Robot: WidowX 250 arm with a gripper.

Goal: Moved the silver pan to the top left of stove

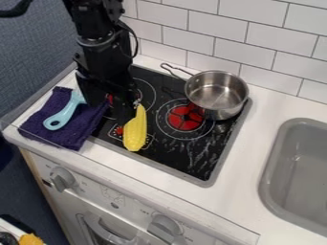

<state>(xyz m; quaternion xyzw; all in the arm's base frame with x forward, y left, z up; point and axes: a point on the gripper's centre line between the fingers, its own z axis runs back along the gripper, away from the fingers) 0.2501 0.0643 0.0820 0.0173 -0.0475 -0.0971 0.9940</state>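
One pan (218, 95) right of upper centre; jaws by corn (135, 130), not clenched. Sideways sweep could roll corn; off-centre pull on thin handle (180, 70) may tip pan

Upright silver pan (217, 93), stove's (191, 162) top right
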